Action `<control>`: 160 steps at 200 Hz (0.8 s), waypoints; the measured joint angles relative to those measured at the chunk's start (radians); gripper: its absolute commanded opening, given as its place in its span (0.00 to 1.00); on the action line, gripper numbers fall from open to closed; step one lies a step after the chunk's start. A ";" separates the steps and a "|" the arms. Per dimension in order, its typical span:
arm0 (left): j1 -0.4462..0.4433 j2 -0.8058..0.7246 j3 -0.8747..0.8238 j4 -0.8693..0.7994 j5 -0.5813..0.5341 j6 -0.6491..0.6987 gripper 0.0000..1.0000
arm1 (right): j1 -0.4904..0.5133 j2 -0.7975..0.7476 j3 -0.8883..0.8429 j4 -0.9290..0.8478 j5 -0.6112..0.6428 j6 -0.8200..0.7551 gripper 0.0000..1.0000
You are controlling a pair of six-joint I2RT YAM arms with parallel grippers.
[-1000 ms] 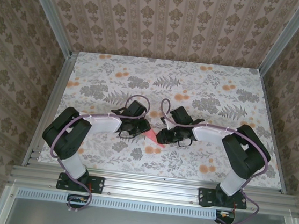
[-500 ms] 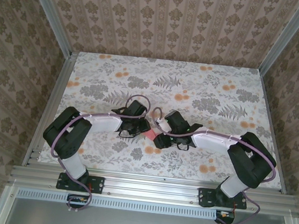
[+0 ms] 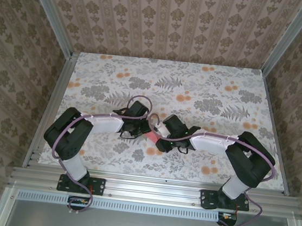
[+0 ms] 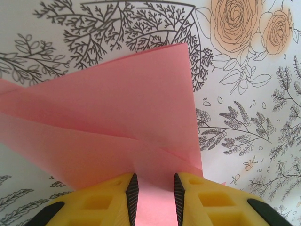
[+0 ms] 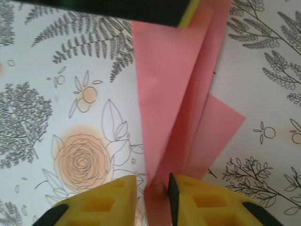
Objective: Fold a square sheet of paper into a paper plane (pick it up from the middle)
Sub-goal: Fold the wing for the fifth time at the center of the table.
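Yellow-fingered left tool (image 4: 155,183) at the near edge, part open over the square sheet of paper (image 4: 117,117); right tool (image 5: 152,183) closing on its narrow creased end. Beyond, pink-red folded flaps spreading low over the floral tabletop (image 3: 197,91), near the middle.

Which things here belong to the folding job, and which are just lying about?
Job:
- paper
- left pincer, part open over it
- right pincer, closing on it

Just there:
- table
- walls
- frame
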 measured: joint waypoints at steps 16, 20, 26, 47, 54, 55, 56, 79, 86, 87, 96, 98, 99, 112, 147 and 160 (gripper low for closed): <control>0.000 0.001 0.002 0.000 0.001 0.000 0.30 | 0.000 0.006 0.000 0.000 0.005 -0.003 0.18; 0.000 0.001 0.002 0.000 0.001 0.000 0.30 | 0.000 0.007 0.000 0.000 0.007 -0.003 0.16; 0.000 0.001 0.003 -0.002 0.001 0.000 0.30 | 0.000 0.008 0.000 0.000 0.009 -0.005 0.14; 0.000 0.005 0.006 -0.006 0.002 0.000 0.30 | 0.000 0.011 0.000 0.000 0.015 -0.005 0.14; 0.000 0.005 0.007 -0.007 0.003 0.001 0.30 | 0.000 0.011 0.000 0.000 0.015 -0.005 0.13; 0.000 0.005 0.007 -0.007 0.003 0.001 0.30 | 0.000 0.011 0.000 0.000 0.015 -0.005 0.13; 0.000 0.005 0.007 -0.007 0.003 0.001 0.30 | 0.000 0.011 0.000 0.000 0.015 -0.005 0.14; 0.000 0.005 0.007 -0.008 0.003 0.005 0.29 | 0.000 0.011 0.000 -0.001 0.015 -0.006 0.00; 0.000 0.005 0.007 -0.008 0.003 0.006 0.29 | 0.000 0.012 0.000 0.000 0.014 -0.002 0.00; 0.000 0.005 0.007 -0.008 0.003 0.006 0.29 | 0.000 0.012 0.000 -0.001 0.014 0.003 0.00; 0.000 0.005 0.007 -0.008 0.003 0.007 0.29 | 0.000 0.012 0.000 0.000 0.014 0.000 0.02; 0.000 0.005 0.007 -0.008 0.003 0.007 0.29 | 0.000 0.012 0.000 0.000 0.014 0.002 0.02; 0.000 0.005 0.007 -0.008 0.003 0.007 0.29 | 0.000 0.012 0.000 0.000 0.014 0.002 0.02; 0.000 0.005 0.007 -0.008 0.003 0.007 0.29 | 0.000 0.016 0.000 0.000 0.011 0.005 0.03; 0.001 0.005 0.009 -0.013 0.000 0.007 0.28 | -0.001 0.029 -0.002 0.012 -0.010 0.032 0.04; 0.001 0.006 0.011 -0.015 -0.001 0.008 0.28 | -0.001 0.029 -0.008 0.023 -0.013 0.043 0.03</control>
